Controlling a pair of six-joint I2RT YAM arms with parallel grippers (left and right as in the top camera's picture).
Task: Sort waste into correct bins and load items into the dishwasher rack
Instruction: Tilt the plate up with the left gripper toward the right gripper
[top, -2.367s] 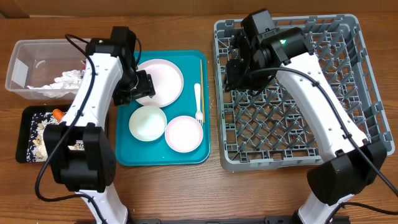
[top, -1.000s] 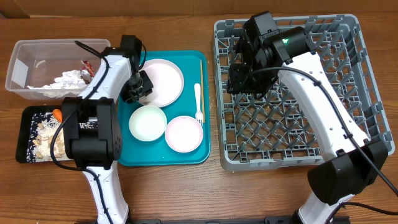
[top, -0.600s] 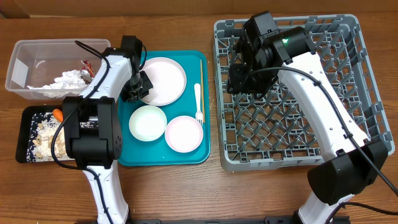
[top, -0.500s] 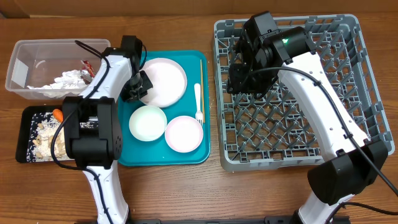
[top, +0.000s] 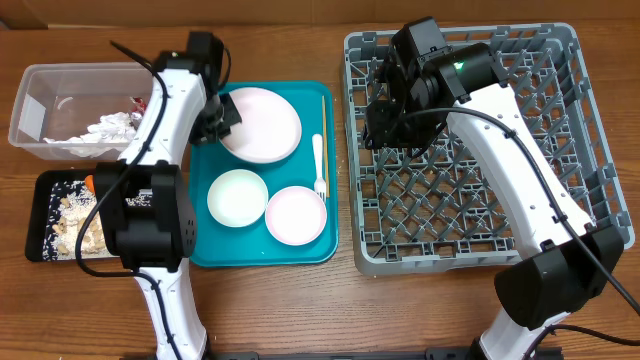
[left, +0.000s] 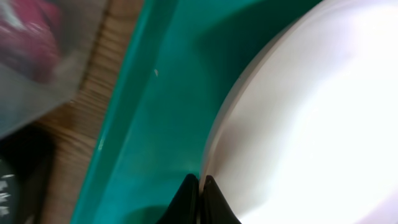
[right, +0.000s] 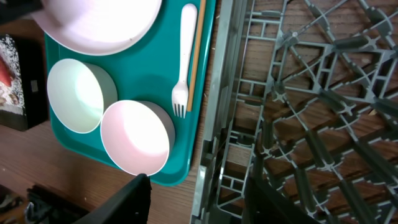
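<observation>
My left gripper (top: 222, 118) is shut on the left rim of the large pale-pink plate (top: 262, 125), which is raised a little over the teal tray (top: 205, 245). In the left wrist view its black fingertips (left: 200, 186) pinch the plate's edge (left: 311, 112). A white bowl (top: 237, 197), a pink bowl (top: 296, 214), a white fork (top: 319, 165) and chopsticks (top: 324, 125) lie on the tray. My right gripper (top: 385, 120) hangs open and holds nothing, over the left part of the grey dishwasher rack (top: 560, 130); the right wrist view looks down on the rack's edge (right: 211, 124).
A clear tub (top: 40, 140) at the far left holds a crumpled napkin (top: 108, 128) and a red wrapper (top: 138, 103). In front of it a black tray (top: 35, 215) holds food scraps (top: 70, 215) and a carrot (top: 91, 182). Bare wooden table runs along the front.
The left gripper closed on the plate's rim and drew it up and slightly toward the far side. The right arm has stayed over the rack.
</observation>
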